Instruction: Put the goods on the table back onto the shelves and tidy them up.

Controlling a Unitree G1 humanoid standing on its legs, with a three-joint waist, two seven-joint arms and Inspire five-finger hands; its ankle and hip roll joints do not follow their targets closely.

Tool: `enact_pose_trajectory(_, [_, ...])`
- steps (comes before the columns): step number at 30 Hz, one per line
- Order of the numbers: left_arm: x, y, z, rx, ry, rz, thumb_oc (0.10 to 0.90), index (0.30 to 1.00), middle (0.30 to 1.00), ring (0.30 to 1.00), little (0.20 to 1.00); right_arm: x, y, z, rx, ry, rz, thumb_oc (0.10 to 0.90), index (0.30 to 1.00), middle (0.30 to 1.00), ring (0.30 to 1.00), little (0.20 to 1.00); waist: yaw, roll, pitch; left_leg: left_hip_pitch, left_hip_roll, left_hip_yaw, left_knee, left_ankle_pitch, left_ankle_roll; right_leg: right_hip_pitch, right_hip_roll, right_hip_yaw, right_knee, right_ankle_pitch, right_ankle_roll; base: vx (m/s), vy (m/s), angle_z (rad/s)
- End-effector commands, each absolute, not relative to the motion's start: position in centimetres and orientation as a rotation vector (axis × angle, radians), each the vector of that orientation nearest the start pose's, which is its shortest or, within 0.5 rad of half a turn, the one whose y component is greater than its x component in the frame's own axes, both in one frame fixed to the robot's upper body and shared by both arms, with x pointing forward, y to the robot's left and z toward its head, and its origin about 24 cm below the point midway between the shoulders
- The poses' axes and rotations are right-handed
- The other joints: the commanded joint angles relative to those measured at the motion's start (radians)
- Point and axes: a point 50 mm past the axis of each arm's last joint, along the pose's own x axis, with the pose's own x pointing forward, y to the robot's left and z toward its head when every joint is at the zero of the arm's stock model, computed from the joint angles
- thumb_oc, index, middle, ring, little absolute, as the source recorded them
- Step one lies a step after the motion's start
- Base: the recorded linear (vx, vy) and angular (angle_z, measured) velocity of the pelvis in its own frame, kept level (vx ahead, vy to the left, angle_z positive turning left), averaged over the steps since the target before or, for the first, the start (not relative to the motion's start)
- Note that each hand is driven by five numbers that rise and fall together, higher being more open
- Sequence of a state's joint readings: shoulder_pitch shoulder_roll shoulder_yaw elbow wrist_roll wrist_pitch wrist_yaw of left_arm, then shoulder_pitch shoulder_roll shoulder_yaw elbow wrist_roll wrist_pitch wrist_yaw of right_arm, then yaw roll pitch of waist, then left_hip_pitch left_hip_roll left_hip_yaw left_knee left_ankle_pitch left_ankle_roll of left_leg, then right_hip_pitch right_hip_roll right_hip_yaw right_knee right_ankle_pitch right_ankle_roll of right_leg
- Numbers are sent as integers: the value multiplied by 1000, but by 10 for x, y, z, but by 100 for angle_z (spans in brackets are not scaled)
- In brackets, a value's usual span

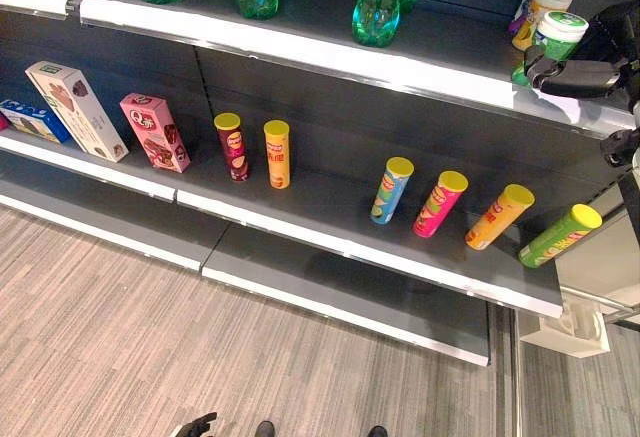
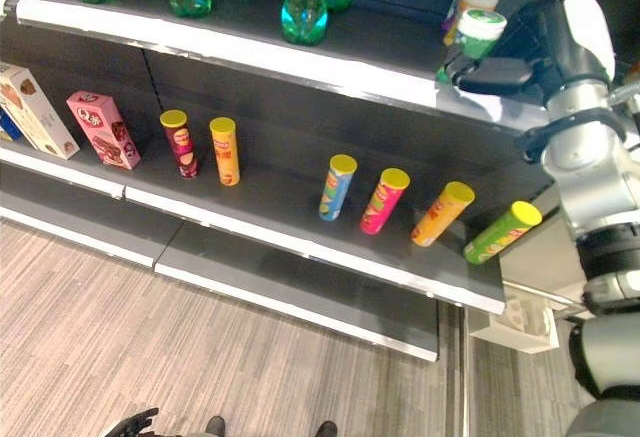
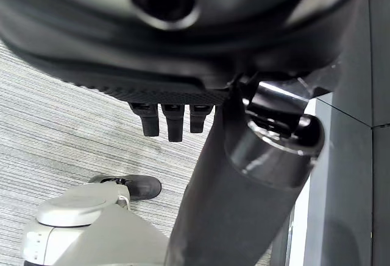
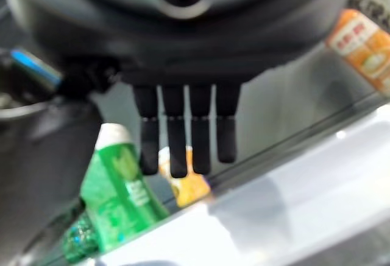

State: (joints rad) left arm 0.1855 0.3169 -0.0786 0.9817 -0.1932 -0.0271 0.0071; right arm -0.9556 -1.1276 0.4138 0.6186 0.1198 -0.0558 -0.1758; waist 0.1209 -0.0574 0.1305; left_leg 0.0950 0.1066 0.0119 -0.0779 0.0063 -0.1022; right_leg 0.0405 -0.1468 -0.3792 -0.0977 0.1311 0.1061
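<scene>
While the right robot hand (image 2: 500, 69) is closed around the green jar (image 2: 478, 33) on the upper shelf (image 2: 300, 57), apparently just placed there, the left robot hand (image 2: 133, 423) hangs low, relaxed.

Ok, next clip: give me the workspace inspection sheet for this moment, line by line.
Surface: dark shelving unit with white edge strips; the top and middle tiers are stocked.
Job's things: six yellow-lidded snack tubes on the middle tier, boxes to their left; green bottles and white-lidded cups on the top tier.
Clutter: nothing seen.
Hands: right hand at the top tier's right end beside the cups, closed around the green one; left hand low by the floor, relaxed, holding nothing.
Cables: nothing seen.
Surroundings: grey wood-look floor; a pale fixture right of the shelves.
</scene>
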Motion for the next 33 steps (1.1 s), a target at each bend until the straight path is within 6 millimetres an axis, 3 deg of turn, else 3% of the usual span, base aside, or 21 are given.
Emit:
enact_pose_trajectory(1, [74, 278, -141, 260, 1104, 181, 800, 900, 900, 900, 900, 328, -325, 357, -1049, -514, -508, 800, 900, 900, 900, 900, 14, -54, -55, -46, 27, 46, -9, -11, -28, 69, -67, 8, 10, -89, 88, 0, 0, 0])
enact_pose_trajectory(13, [75, 278, -141, 263, 1104, 182, 800, 900, 900, 900, 900, 320, -325, 369, -1028, -579, -558, 800, 900, 900, 900, 900, 4, -54, -62, -36, 25, 53, -9, -19, -23, 67, -69, 22, 10, -87, 91, 0, 0, 0])
enact_pose_trajectory(23, [68, 276, -145, 230, 1132, 216, 800, 900, 900, 900, 900, 253, -313, 401, -958, -958, -597, 800, 900, 900, 900, 900, -34, -53, -69, -30, 21, 71, -9, -33, -18, 52, -74, 37, 10, -78, 101, -2, 14, -7])
enact_pose_trajectory(26, [63, 274, -147, 225, 1152, 217, 800, 900, 900, 900, 900, 228, -304, 400, -988, -1061, -573, 800, 900, 900, 900, 900, -65, -55, -70, -23, 16, 94, -9, -42, -11, 37, -79, 58, 10, -65, 110, -26, 44, -9])
enact_pose_trajectory(28, [63, 275, -147, 239, 1158, 209, 800, 900, 900, 900, 900, 222, -306, 395, -992, -1059, -577, 800, 900, 900, 900, 900, -62, -62, -70, -21, 14, 102, -9, -45, -9, 32, -81, 67, 10, -61, 113, -25, 41, -25])
enact_pose_trajectory(33, [71, 279, -143, 281, 1126, 183, 800, 900, 900, 900, 900, 208, -315, 374, -1011, -1008, -570, 800, 900, 900, 900, 900, -124, -72, -48, 1, -5, 155, -9, -63, 17, -21, -94, 140, 16, -15, 135, -65, 92, -47])
